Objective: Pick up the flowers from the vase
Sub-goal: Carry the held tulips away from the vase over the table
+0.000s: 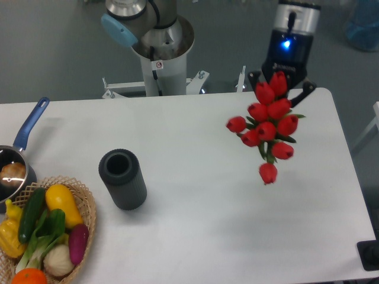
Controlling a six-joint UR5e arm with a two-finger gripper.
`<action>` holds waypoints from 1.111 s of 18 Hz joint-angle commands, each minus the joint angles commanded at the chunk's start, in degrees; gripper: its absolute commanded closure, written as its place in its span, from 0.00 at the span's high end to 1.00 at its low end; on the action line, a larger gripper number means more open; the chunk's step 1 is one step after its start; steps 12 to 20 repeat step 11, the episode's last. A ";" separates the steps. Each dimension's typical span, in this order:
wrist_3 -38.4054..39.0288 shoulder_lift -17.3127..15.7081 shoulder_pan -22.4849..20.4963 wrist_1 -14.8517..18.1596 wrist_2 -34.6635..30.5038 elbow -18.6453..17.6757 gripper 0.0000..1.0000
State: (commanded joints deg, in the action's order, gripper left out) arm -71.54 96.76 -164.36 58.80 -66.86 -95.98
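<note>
Red flowers [267,125] aloft; grey vase [122,178] upright

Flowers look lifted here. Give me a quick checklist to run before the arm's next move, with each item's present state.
1. Flowers out of the vase: ok, the bunch hangs over the right side of the table, far from the vase.
2. Vase upright, mouth empty: ok.
3. Gripper jaws closed on the stems: ok, the bunch hangs from them.
4. Table under the bunch bare: ok.
5. Basket and saucepan away from the bunch: ok, both at the left edge.
</note>
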 joint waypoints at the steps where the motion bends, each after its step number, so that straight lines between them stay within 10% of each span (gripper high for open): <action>1: 0.00 0.88 0.44 0.09 -2.64 0.79 0.01; 8: 0.35 10.72 10.71 1.50 -23.04 6.42 0.04; 20: 0.18 11.96 11.08 1.58 -24.37 7.04 0.04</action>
